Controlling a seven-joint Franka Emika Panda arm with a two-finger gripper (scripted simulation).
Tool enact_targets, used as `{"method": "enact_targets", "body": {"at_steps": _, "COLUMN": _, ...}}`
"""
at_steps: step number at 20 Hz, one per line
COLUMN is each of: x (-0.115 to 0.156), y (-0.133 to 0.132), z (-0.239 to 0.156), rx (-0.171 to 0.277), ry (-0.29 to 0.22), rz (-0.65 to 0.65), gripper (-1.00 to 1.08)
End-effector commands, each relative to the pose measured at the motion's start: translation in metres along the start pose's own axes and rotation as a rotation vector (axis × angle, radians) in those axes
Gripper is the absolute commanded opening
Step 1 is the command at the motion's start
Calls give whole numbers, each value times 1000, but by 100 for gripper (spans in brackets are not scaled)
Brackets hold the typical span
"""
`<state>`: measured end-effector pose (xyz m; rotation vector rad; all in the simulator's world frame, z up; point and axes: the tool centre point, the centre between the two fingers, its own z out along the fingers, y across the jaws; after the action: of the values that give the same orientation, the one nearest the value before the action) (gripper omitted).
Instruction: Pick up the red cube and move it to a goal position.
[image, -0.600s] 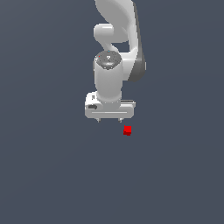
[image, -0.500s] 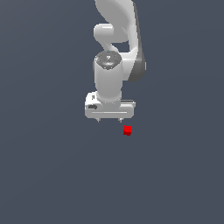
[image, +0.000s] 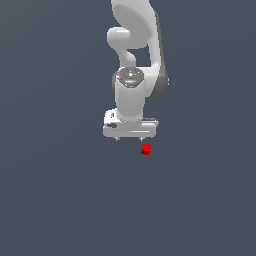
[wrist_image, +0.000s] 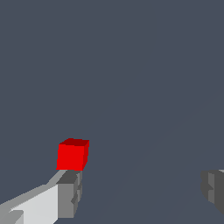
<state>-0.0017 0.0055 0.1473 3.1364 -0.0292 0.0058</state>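
Observation:
The red cube (image: 145, 149) is a tiny bright red cube lying on the flat grey surface (image: 60, 200). In the exterior view it sits just below the white gripper (image: 129, 139), under the finger on the exterior view's right. The gripper is open and empty, with its jaws spread far wider than the cube. In the wrist view the cube (wrist_image: 72, 154) lies just beyond the tip of one grey finger (wrist_image: 69, 194), not between the two. The other finger (wrist_image: 213, 188) shows at the picture's edge. The gripper (wrist_image: 142, 190) does not touch the cube.
The white arm (image: 137, 45) rises behind the gripper toward the top of the exterior view. Only plain grey surface (wrist_image: 131, 65) shows around the cube.
The gripper has shifted slightly toward the exterior view's right and lower in the picture, nearer the cube. The cube has not moved.

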Motion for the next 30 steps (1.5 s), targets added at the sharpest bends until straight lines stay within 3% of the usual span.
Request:
{"method": "enact_targets", "body": {"at_steps": 1, "x": -5, "y": -10, "z": 15, "rx": 1, "ry": -1, "rz": 11, "gripper": 100}}
{"method": "enact_targets", "body": {"at_steps": 13, "x": -24, "y": -71, "z": 107, "rx": 4, "ry": -4, "rz": 80, "gripper": 100}}
{"method": "enact_targets", "body": {"at_steps": 22, "x": -26, "y": -85, "z": 127, "rx": 5, "ry": -4, "rz": 94, "gripper": 100}}
{"method": "enact_targets", "body": {"at_steps": 23, "x": -26, "y": -85, "z": 127, "rx": 5, "ry": -4, "rz": 94, "gripper": -100}}
{"method": "enact_targets", "body": {"at_steps": 30, "x": -26, "y": -85, "z": 127, "rx": 5, "ry": -4, "rz": 94, "gripper": -100}}
